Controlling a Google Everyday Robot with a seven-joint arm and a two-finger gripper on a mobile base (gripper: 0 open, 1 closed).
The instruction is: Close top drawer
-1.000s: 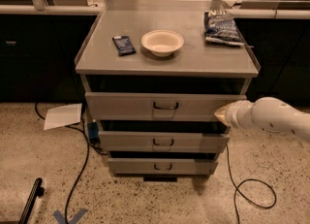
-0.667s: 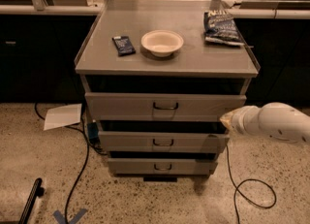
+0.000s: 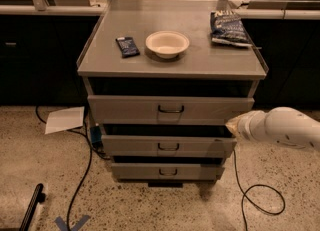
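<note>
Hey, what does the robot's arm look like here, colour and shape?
The arm is a smooth, white, rounded tube with a few small dark dots on its shell; no cables show on it. It ends in the gripper, a tan-tinted tip at the lower right corner of the top drawer.

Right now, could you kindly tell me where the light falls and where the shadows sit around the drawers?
In the camera view, light seems to fall from above: the cabinet top is evenly lit, the bowl stands out bright, and deep shadow fills the gap above the front of the top drawer. The pincer, beside that drawer's right end, looks warm-lit.
</note>
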